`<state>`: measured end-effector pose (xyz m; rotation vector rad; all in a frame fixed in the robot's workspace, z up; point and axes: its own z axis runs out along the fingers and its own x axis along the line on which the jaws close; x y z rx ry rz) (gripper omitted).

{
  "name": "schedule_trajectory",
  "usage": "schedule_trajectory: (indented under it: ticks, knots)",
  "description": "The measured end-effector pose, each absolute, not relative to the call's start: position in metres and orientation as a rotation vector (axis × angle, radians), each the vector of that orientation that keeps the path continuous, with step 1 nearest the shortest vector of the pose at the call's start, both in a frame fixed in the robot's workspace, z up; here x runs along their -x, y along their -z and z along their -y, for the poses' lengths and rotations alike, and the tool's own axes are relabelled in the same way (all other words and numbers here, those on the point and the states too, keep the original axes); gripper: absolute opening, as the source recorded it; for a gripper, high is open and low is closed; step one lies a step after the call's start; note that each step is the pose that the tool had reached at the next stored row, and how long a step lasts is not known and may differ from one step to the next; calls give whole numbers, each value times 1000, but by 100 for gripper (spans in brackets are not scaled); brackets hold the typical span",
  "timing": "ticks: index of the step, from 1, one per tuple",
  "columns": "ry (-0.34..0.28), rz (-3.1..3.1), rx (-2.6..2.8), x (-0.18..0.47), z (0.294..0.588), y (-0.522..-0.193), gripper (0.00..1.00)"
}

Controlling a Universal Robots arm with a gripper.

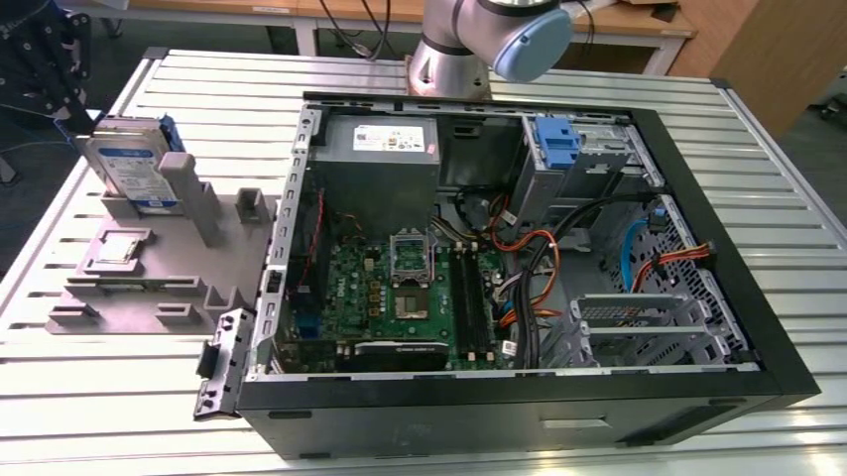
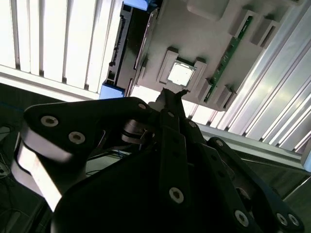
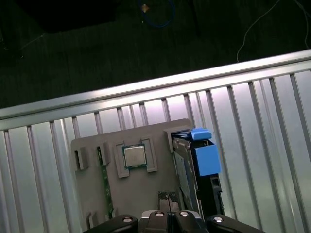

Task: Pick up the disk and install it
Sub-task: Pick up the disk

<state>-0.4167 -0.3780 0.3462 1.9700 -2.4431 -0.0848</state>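
The disk [image 1: 133, 164] is a silver hard drive with a white-and-blue label and blue rails. It stands upright on edge in a grey holder [image 1: 133, 288] at the exterior view's left. In the second wrist view the disk [image 2: 127, 43] shows edge-on. In the first wrist view the disk [image 3: 194, 167] shows with a blue rail end. My gripper [image 2: 171, 93] hangs high above the holder, between the disk and a small square chip, its black fingers together with nothing between them. The gripper [image 3: 167, 196] tips also point at the holder in the first wrist view.
An open computer case [image 1: 530, 258] lies at the exterior view's right, with a drive bay and a blue latch [image 1: 558, 144] at its far corner. A square chip [image 1: 117, 248] and a green memory stick [image 2: 228, 51] rest in the holder. The arm's base [image 1: 450, 59] stands behind the case. The slatted table's edge [image 3: 146, 92] is near the holder.
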Motion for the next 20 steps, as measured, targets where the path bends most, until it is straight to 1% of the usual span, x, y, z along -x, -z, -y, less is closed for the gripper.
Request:
schedule_trajectory:
  ticks: [12,20]
  knots:
    - [85,2443,-1970,417,378,-346,10]
    - [77,2449,-1975,427,367,-345,10]
